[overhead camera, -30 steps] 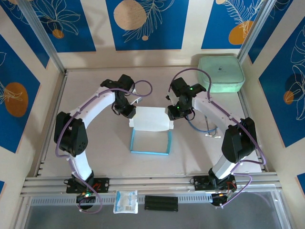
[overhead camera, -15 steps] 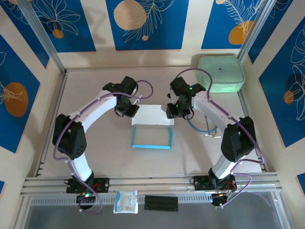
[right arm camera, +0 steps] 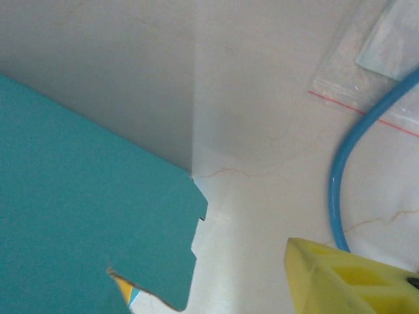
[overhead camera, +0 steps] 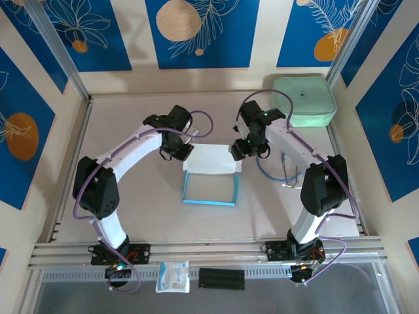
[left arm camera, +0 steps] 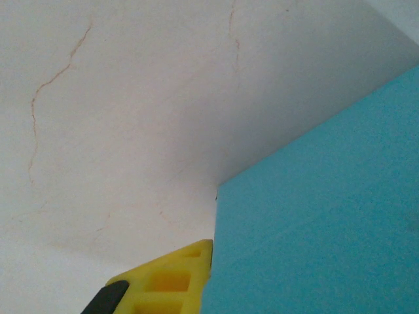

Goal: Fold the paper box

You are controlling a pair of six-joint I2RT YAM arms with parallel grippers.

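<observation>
Mid table, between the two arms: the paper box, partly formed, with light blue walls up around a shallow tray on the near side and a whitish flap lying toward the far side. At the flap's far left corner: left gripper, clenched tight. In left wrist view, blue card hard against its yellow finger, so grasping the box there. At the flap's far right corner: right gripper, jaws parted, holding nothing. In right wrist view, one yellow finger clear of the blue card, with a sliver of yellow behind the card's notched lower edge. On the table by that finger: blue cable curving past, then a clear zip bag with a red line. Far right corner: mint-green case, well apart from the box. At the near rail: small white packet just beside a black strip.
</observation>
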